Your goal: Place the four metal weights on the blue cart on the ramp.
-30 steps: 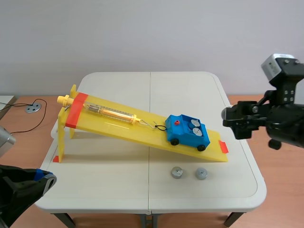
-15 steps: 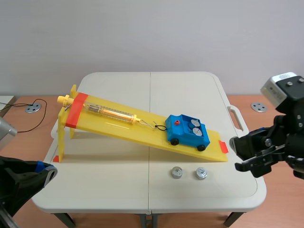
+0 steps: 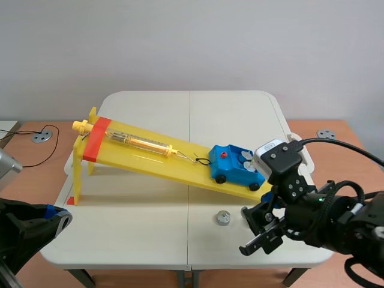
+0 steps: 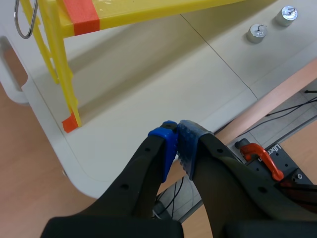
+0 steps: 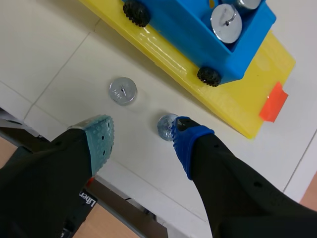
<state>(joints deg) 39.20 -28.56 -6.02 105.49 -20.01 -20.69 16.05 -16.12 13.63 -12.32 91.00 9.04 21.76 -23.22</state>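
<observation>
Silvery metal disc weight (image 5: 164, 126) lies on the white bench (image 5: 59, 44) just beside a finger of our partly open right gripper (image 5: 143, 133); our left gripper (image 4: 177, 141) is closed, empty.

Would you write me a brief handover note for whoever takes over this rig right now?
The left gripper is shut on nothing, low by the near left corner of the table.
The right gripper is open, low over the table; its blue-padded finger is beside the first loose weight, and the second loose weight lies just ahead.
Done: two loaded weights sit in the blue cart on the yellow ramp.
Left: both loose weights.
</observation>
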